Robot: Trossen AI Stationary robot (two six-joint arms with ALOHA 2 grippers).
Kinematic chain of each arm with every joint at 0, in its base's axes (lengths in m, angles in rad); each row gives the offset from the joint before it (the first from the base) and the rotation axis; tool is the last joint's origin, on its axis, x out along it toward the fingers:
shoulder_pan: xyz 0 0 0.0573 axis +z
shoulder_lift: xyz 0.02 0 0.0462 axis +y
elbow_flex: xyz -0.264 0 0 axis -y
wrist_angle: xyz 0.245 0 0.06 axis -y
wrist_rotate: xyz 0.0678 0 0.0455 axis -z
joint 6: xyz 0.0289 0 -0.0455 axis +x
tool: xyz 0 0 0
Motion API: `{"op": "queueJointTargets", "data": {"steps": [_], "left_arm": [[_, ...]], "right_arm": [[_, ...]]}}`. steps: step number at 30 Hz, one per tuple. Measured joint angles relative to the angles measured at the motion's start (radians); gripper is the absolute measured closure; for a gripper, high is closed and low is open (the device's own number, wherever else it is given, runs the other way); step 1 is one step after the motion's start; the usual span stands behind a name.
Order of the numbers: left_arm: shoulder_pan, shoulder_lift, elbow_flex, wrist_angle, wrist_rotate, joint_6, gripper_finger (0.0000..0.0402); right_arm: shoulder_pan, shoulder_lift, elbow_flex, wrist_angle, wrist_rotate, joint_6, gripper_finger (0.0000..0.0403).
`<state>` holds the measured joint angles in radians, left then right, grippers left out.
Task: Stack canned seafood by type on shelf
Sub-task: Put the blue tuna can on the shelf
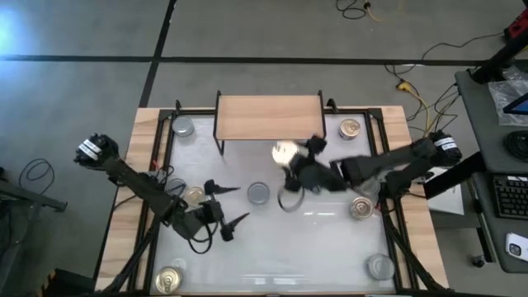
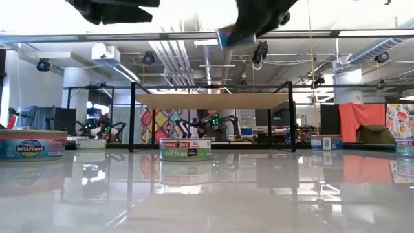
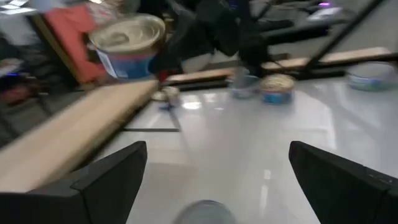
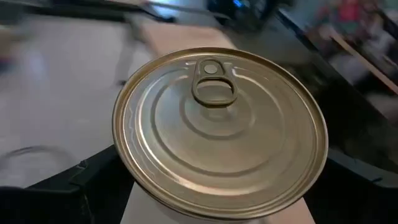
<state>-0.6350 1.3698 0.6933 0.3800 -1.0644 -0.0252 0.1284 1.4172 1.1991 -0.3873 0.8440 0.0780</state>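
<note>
Gripping a gold-topped tin [image 4: 219, 134] between its fingers, the right end effector [image 1: 290, 157] hangs in the air just in front of the shelf [image 1: 269, 117], whose plank top looks bare. The left end effector [image 1: 229, 207], spread wide and empty, moves high over the bench [image 1: 330, 247]. By my judgement nothing is stacked yet: this is the first tin, and the other tins, like the silver-grey tin [image 1: 258, 193], lie scattered around the bench.

Shelf [image 1: 268, 117] at table [image 1: 124, 214] rear — tins [image 1: 258, 193] scattered before, beside it.
</note>
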Motion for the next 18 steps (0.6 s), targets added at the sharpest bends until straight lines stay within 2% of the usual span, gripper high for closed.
{"op": "queueJointTargets", "data": {"steps": [2, 4, 6, 8, 12, 18], "left_arm": [[0.0, -0.028, 0.0, 0.002, -0.048, 0.015, 0.0025], [0.0, -0.049, 0.0, 0.005, -0.08, 0.017, 0.0025], [0.0, -0.06, 0.0, 0.004, -0.085, 0.016, 0.0025], [-0.001, -0.058, 0.0, 0.004, -0.068, 0.012, 0.0025], [-0.002, -0.038, 0.0, 0.001, -0.044, 0.021, 0.0025], [-0.002, -0.034, 0.0, 0.002, -0.044, 0.027, 0.0025]], "right_arm": [[-0.095, 0.005, 0.016, -0.017, -0.064, 0.022, 0.0035], [-0.2, 0.008, 0.019, -0.032, -0.179, 0.082, 0.0035], [-0.294, 0.013, 0.016, -0.04, -0.289, 0.148, 0.0035], [-0.374, 0.02, 0.013, -0.059, -0.355, 0.209, 0.0034], [-0.483, 0.043, 0.015, -0.09, -0.422, 0.249, 0.0034], [-0.538, 0.077, 0.041, -0.086, -0.433, 0.248, 0.0034]]}}
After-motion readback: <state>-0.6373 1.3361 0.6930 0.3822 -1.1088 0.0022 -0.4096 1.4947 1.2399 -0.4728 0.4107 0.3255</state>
